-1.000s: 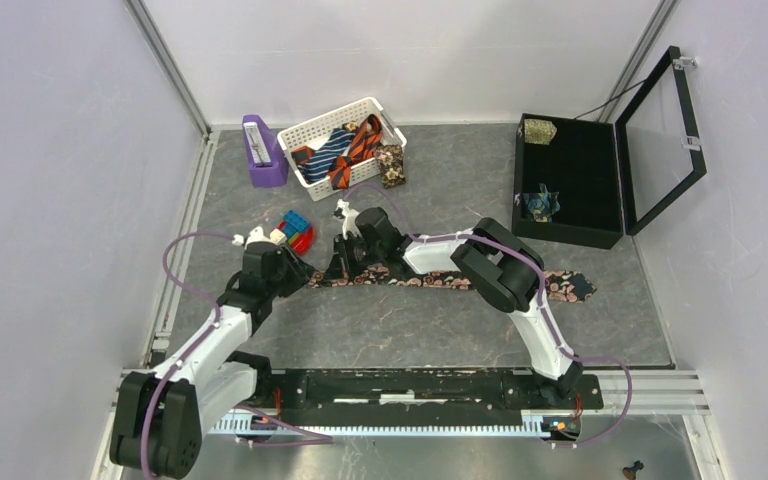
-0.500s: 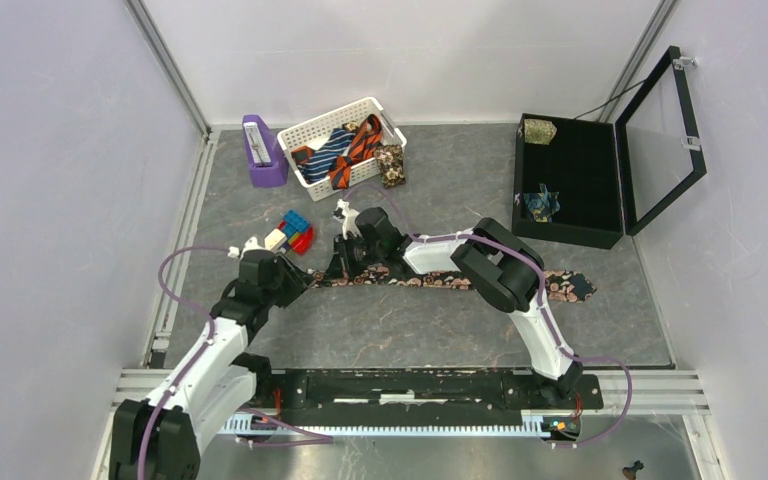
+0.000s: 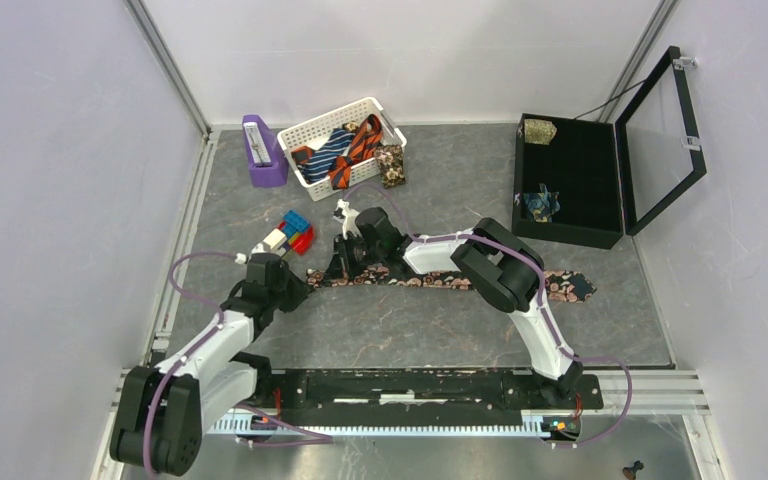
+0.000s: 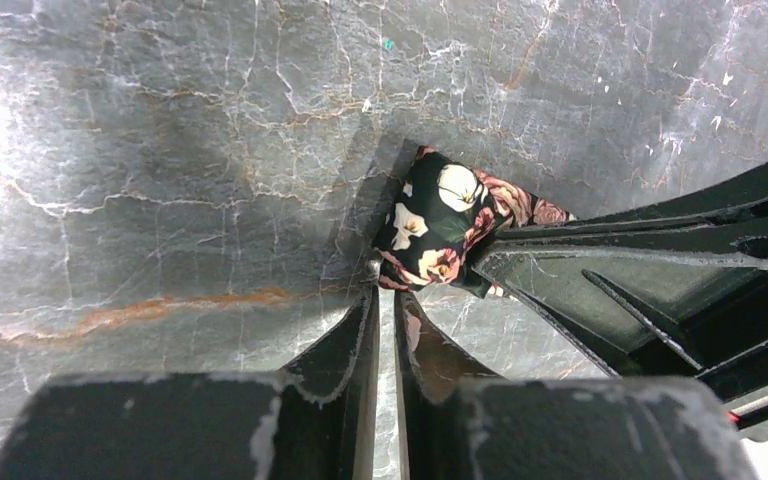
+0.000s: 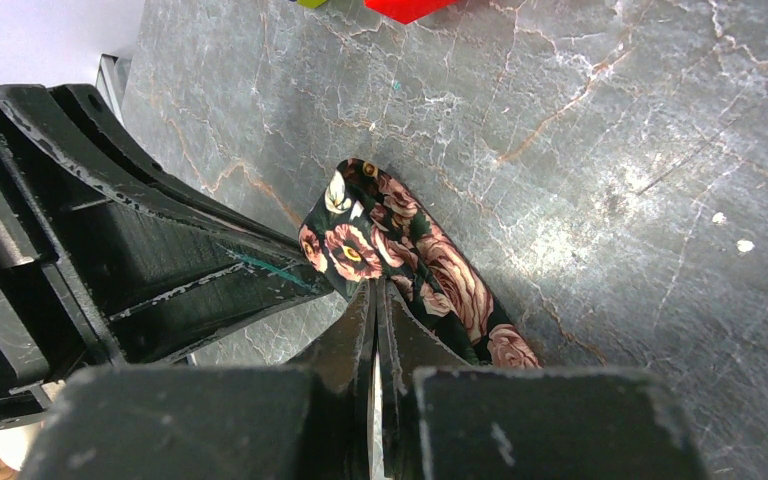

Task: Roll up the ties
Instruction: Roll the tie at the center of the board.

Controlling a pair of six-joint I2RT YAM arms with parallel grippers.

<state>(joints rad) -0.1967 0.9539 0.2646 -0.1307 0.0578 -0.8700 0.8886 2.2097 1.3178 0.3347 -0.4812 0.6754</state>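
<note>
A dark tie with pink-cream flowers (image 3: 380, 279) lies flat across the table, its wide end (image 3: 565, 288) on the right. Its narrow left end is curled up. My right gripper (image 3: 343, 268) is shut on that curl, and in the right wrist view the fingertips (image 5: 375, 290) pinch the floral fabric (image 5: 400, 250). My left gripper (image 3: 300, 283) meets the tip of the same end from the left. In the left wrist view its jaws (image 4: 387, 290) stand nearly together, tips on the lower edge of the fold (image 4: 440, 225).
A white basket (image 3: 305, 135) at the back holds a navy-white striped tie (image 3: 328, 152) and an orange-black one (image 3: 360, 140); a tan floral one (image 3: 390, 165) lies beside it. An open black box (image 3: 570, 180) holds two rolled ties. Toy blocks (image 3: 293, 232) and a purple holder (image 3: 263, 150) stand nearby.
My left gripper has moved down at the tie's tip, and its jaws have narrowed. The right arm and the tie have stayed put.
</note>
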